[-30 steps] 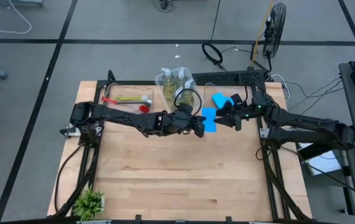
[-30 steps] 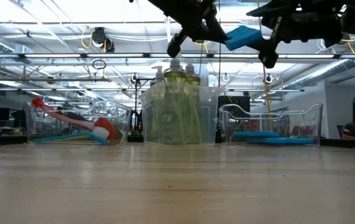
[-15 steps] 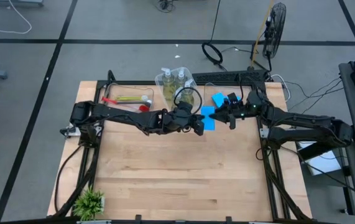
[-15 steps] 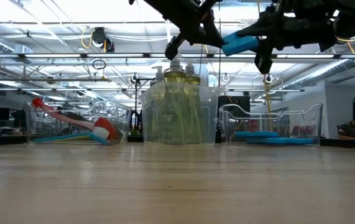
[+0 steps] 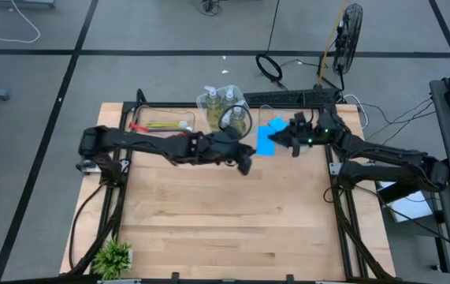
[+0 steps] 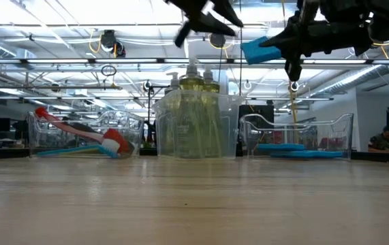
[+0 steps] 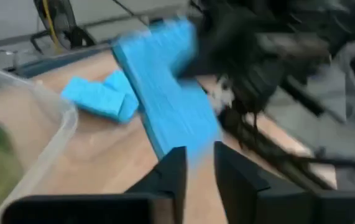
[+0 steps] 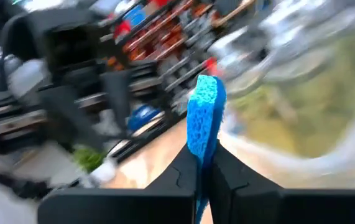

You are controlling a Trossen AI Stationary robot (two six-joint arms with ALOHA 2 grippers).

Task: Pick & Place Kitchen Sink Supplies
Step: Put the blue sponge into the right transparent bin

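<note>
Sponge [image 5: 265,140] is up in the air, pinched on edge in our right gripper [image 5: 278,140], near the bin [image 6: 296,136] of other sponges [image 6: 291,148], probably headed there. Left gripper [image 5: 244,166] looks empty, fingers slightly apart.

Three soap bottles [image 5: 226,104], three sponges [image 5: 265,140], one potted plant [image 5: 113,256].

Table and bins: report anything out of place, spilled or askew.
Nothing looks spilled or damaged. The only item out of a bin is a blue sponge, held in the air by the right gripper above the sponge bin. The left gripper is empty.
</note>
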